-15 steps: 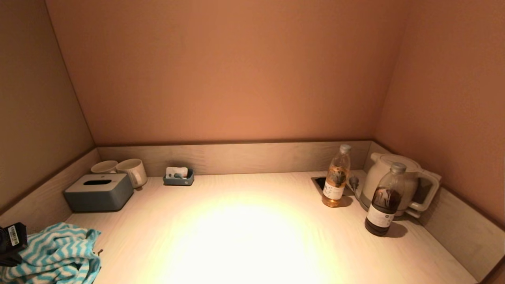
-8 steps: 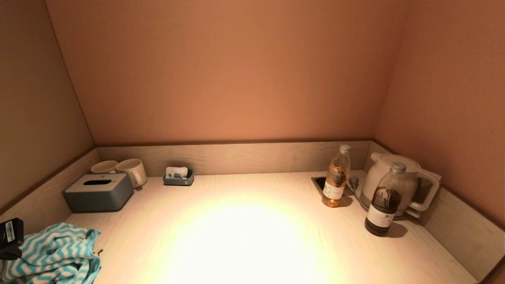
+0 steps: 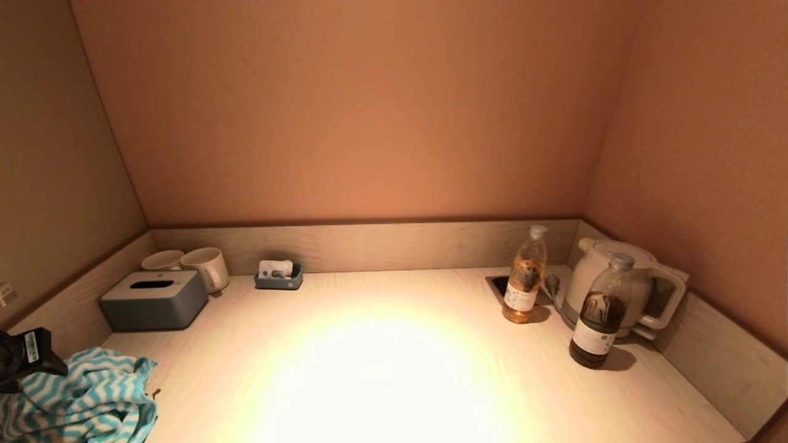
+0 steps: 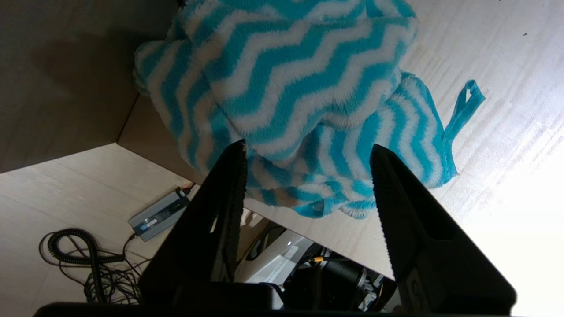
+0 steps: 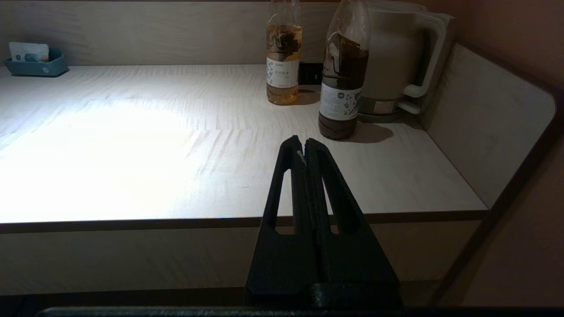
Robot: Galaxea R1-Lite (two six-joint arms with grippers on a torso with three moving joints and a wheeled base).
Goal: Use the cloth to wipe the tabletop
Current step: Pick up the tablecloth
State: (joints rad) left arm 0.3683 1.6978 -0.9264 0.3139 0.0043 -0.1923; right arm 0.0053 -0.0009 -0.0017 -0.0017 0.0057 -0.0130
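A blue-and-white zigzag cloth [image 3: 86, 400] lies bunched at the near left corner of the pale wooden tabletop [image 3: 381, 363], just short of the edge. In the left wrist view the cloth [image 4: 286, 92] fills the top, with its blue loop lying on the wood. My left gripper [image 4: 306, 152] is open and empty, its jaws standing wide just above the cloth's near edge; only part of its wrist [image 3: 24, 360] shows in the head view. My right gripper [image 5: 305, 143] is shut and empty, parked in front of the table's near edge on the right.
A grey tissue box [image 3: 154, 299], two mugs [image 3: 206, 267] and a small blue tray [image 3: 279, 277] stand at the back left. Two bottles [image 3: 523, 283] [image 3: 600, 314] and a white kettle [image 3: 622, 286] stand at the back right. Low walls enclose three sides.
My left wrist has shifted a little at the far left edge, turning over the cloth. The cloth and everything else have stayed still.
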